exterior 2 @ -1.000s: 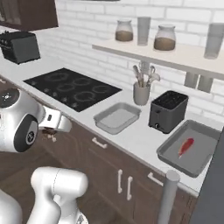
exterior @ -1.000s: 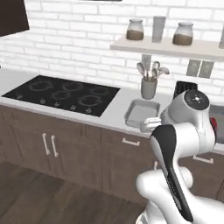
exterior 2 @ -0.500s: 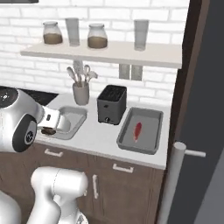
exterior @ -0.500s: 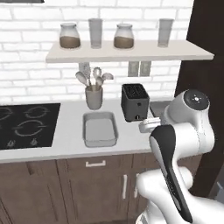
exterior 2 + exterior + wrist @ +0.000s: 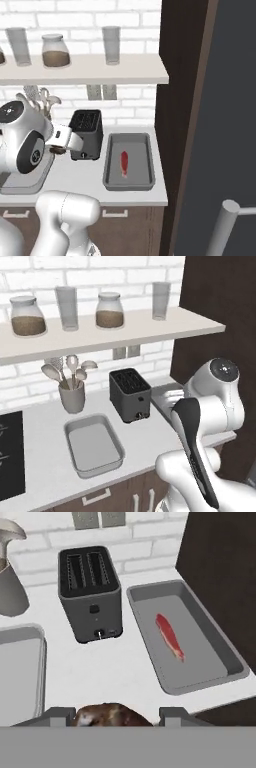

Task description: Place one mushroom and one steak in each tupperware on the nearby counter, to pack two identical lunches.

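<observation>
Dark-brown rounded mushroom (image 5: 111, 716) clamped between the gripper (image 5: 115, 717) tips at the hand view's bottom edge, lower half cut off, red-pink steak (image 5: 169, 636) in the right light-grey tupperware (image 5: 227, 657), centre-right, left tray (image 5: 36, 643) cropped.

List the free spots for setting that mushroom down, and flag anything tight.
The gripper holds a mushroom. Free: the bare left tupperware, the right tupperware floor on either side of its steak, and the counter strip before the toaster. Tight: the gaps between toaster and each tray, and beside the utensil crock.
</observation>
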Motion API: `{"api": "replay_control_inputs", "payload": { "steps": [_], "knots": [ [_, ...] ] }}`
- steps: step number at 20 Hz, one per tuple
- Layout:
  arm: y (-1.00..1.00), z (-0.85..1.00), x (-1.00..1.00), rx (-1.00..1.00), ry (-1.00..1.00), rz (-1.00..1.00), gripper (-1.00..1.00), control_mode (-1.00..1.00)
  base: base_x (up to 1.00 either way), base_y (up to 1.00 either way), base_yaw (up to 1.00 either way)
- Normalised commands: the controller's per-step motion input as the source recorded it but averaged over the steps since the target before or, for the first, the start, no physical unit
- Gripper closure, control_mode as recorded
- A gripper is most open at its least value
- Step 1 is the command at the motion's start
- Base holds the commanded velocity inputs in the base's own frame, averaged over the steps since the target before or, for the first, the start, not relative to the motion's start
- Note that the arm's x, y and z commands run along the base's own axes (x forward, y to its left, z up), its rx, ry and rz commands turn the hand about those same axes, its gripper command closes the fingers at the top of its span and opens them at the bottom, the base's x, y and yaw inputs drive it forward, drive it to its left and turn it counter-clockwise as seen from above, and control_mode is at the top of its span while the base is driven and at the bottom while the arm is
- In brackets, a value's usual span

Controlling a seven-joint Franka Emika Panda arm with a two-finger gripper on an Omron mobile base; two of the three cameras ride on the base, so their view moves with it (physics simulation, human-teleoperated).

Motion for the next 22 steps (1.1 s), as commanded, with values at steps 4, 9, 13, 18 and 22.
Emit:
{"api": "replay_control_inputs", "payload": {
  "steps": [4,9,13,18,22],
  "knots": [
    [-0.02,-0.37,0.66,-0.03,-0.1,-0.37,1.0,-1.0,0.0,0.0,0.0],
    [-0.42,-0.3,0.62,0.0,0.0,-0.32,1.0,-1.0,0.0,0.0,0.0],
    [-0.93,-0.36,0.49,0.06,0.09,-0.26,1.0,-1.0,0.0,0.0,0.0],
    [-0.57,-0.26,0.5,0.14,0.21,-0.12,1.0,-1.0,0.0,0.0,0.0],
    [-0.15,-0.29,0.54,0.02,0.1,-0.04,1.0,-1.0,0.0,0.0,0.0]
  ]
}}
